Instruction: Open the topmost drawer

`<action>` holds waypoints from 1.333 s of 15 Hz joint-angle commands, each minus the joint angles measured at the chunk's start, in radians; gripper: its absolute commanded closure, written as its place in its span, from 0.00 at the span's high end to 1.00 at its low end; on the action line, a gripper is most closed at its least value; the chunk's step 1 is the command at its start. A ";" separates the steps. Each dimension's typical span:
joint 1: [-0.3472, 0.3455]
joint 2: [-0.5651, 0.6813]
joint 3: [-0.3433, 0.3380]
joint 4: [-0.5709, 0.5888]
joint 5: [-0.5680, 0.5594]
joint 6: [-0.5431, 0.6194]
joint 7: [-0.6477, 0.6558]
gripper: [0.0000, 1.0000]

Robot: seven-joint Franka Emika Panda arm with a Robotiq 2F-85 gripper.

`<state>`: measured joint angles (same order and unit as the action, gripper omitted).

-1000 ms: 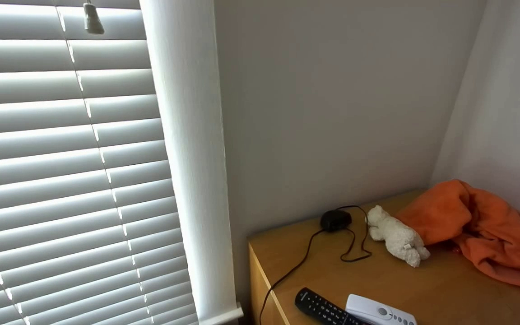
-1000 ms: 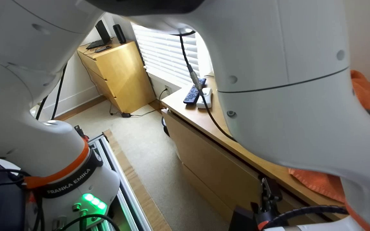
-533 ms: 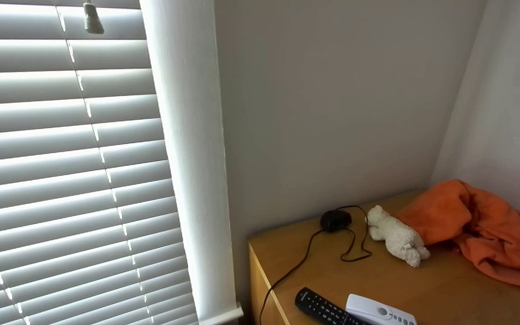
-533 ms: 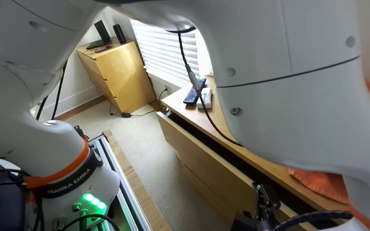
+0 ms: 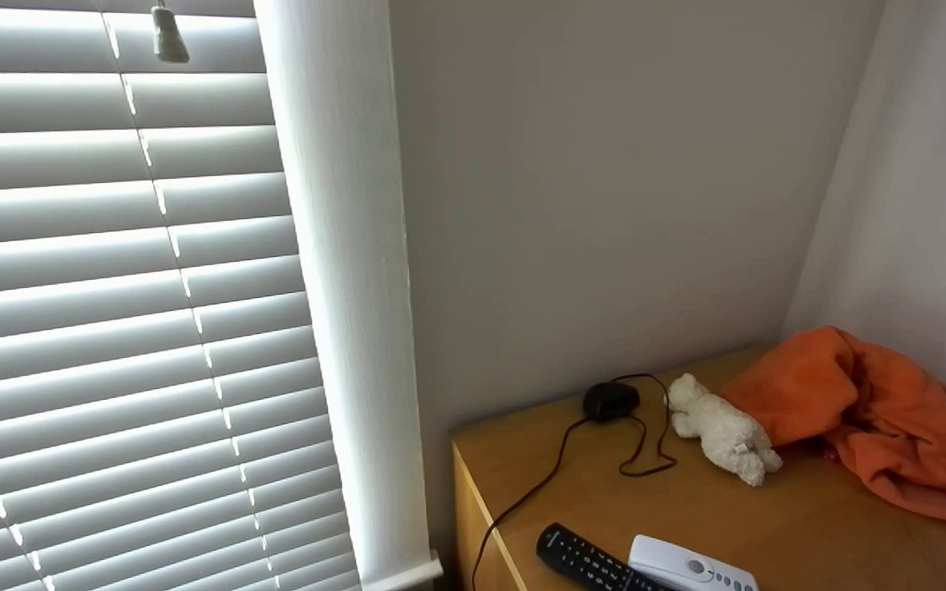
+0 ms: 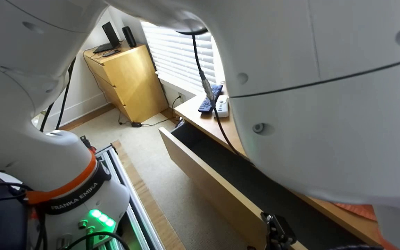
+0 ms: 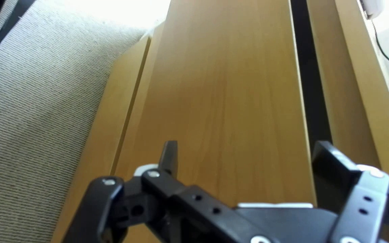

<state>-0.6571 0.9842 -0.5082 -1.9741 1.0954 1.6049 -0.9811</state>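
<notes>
The topmost drawer (image 6: 217, 187) of the wooden dresser (image 6: 194, 108) stands pulled out, with its dark inside showing in an exterior view. Its tan front panel also fills the middle of the wrist view (image 7: 228, 91). My gripper (image 7: 248, 152) is open, its fingers wide apart. The right finger in the wrist view (image 7: 333, 165) is behind the panel's top edge, in the dark gap. The left finger is in front of the panel's face. In an exterior view the gripper (image 6: 277, 231) sits at the panel's top edge, partly cut off by the frame.
On the dresser top lie a black remote (image 5: 588, 558), a white remote (image 5: 691, 564), a white plush toy (image 5: 723, 431), an orange cloth (image 5: 859, 402) and a black adapter (image 5: 611, 400) with its cable. A lower drawer (image 7: 113, 111) is below. The robot base (image 6: 82, 201) stands opposite.
The topmost drawer has moved out from the dresser, from a narrow gap to a wide opening. The gripper and arm have moved with it toward the robot base. Items on top have not moved.
</notes>
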 commanded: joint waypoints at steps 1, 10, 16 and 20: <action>-0.016 0.016 -0.010 0.008 -0.074 0.105 0.089 1.00; 0.059 -0.122 0.002 -0.071 -0.231 0.243 0.319 1.00; 0.107 -0.223 0.024 -0.123 -0.415 0.331 0.524 1.00; 0.126 -0.296 0.046 -0.173 -0.526 0.393 0.618 1.00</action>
<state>-0.5364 0.7578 -0.4792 -2.0751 0.6576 1.9257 -0.4335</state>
